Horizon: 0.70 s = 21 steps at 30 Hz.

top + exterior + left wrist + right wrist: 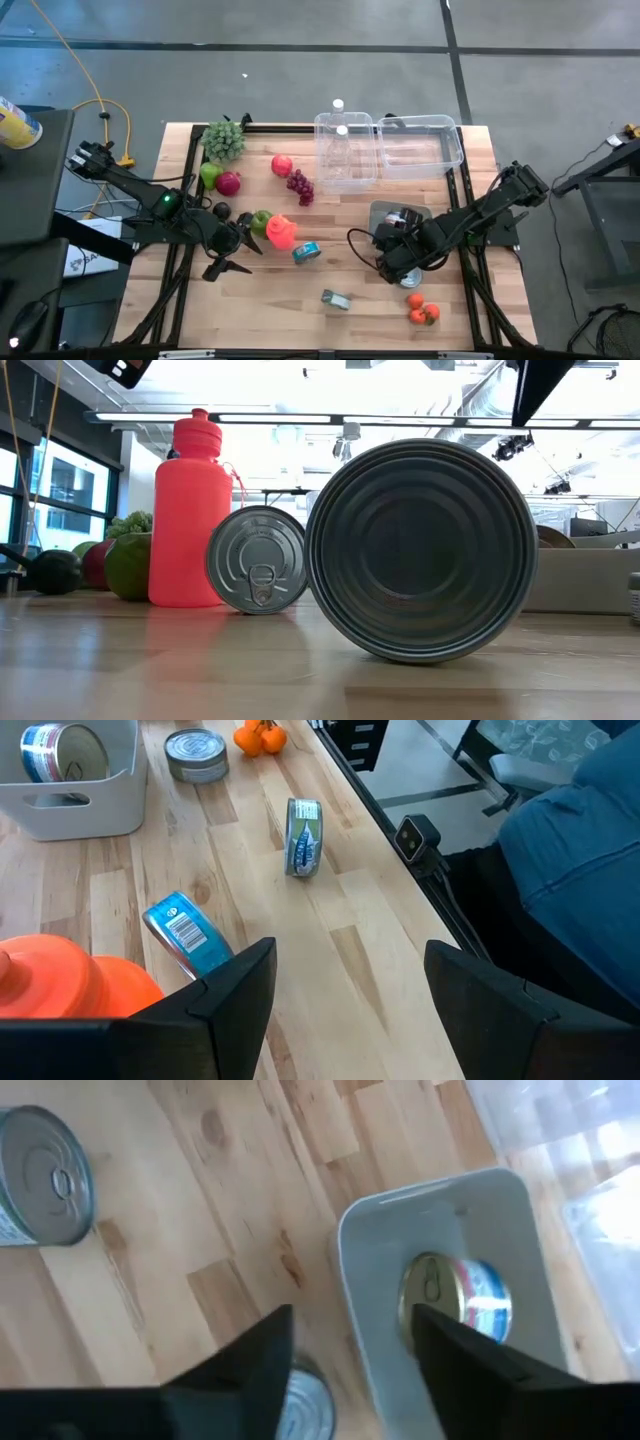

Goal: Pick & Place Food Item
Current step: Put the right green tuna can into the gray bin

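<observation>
**Can lying in the bin, my right fingers parted above it**

I am holding my right gripper [350, 1370] over the near end of the grey bin [365, 1260], its two fingers standing apart with nothing between them. Just beyond my fingertips a can [455, 1305] is lying on its side inside the bin, its pull-tab end facing me. Directly under my left finger another can [305, 1405] is resting on the wood just outside the bin wall. Farther off, a third can [45, 1175] is lying on its side on the table [230, 1180]. In the high view, the oranges [421, 309] are sitting near my gripper, toward the table's front edge, and clear containers [420, 145] are standing beyond the bin.

I am keeping my left gripper [345, 980] well above the table with its fingers spread and empty. The orange bottle [60, 985] is standing right beside one finger, a blue can [180, 930] just ahead of it, a flat can [304, 837] farther on.
</observation>
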Motion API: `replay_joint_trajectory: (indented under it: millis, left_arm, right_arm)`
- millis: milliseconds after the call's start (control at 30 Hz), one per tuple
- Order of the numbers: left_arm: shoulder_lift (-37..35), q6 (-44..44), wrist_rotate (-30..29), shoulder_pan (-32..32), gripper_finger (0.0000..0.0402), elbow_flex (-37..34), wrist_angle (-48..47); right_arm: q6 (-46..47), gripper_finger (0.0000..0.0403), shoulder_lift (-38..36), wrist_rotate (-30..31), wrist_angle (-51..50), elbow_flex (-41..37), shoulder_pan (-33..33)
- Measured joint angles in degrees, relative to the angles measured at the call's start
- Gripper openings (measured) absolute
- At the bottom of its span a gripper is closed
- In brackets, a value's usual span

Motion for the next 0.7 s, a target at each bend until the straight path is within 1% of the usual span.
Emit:
replay_joint_trajectory:
  millis: [100, 167, 233, 333, 400, 467, 567, 700]
  left_arm:
    - [0.0, 0.0, 0.0, 0.0, 0.0246, 0.0, 0.0]
    - [0.0, 0.0, 0.0, 0.0, 0.0246, 0.0, 0.0]
    - [0.0, 0.0, 0.0, 0.0, 0.0246, 0.0, 0.0]
    - [-0.01, 0.0, 0.0, 0.0, 0.0246, 0.01, 0.0]
    - [-0.02, 0.0, 0.0, 0.0, 0.0246, 0.0, 0.0]
    - [0.0, 0.0, 0.0, 0.0, 0.0246, 0.01, 0.0]
    - [0.0, 0.0, 0.0, 0.0, 0.0246, 0.01, -0.16]
    - [0.0, 0.02, 0.0, 0.0, 0.0246, 0.0, -0.73]
  right_arm:
    - [3.91, 0.0265, 0.0, -1.45, -0.01, -0.99, 0.62]
    - [8.47, 0.03, 0.0, -1.64, 0.01, -2.25, 0.93]
    - [13.34, 0.0333, 0.0, -3.36, -0.04, -3.82, 0.91]
    - [15.37, 0.0373, 0.04, -7.6, -0.05, -6.55, 0.62]
    - [16.58, 0.0391, 0.04, -9.92, 0.21, -8.25, 0.6]
    - [18.47, 0.0397, 0.04, -11.74, 0.22, -9.87, 0.62]
    - [21.12, 0.0388, 0.04, -12.46, 1.27, -12.29, 1.09]
    - [22.89, 0.0377, 0.04, -15.33, 4.77, -15.77, 2.18]
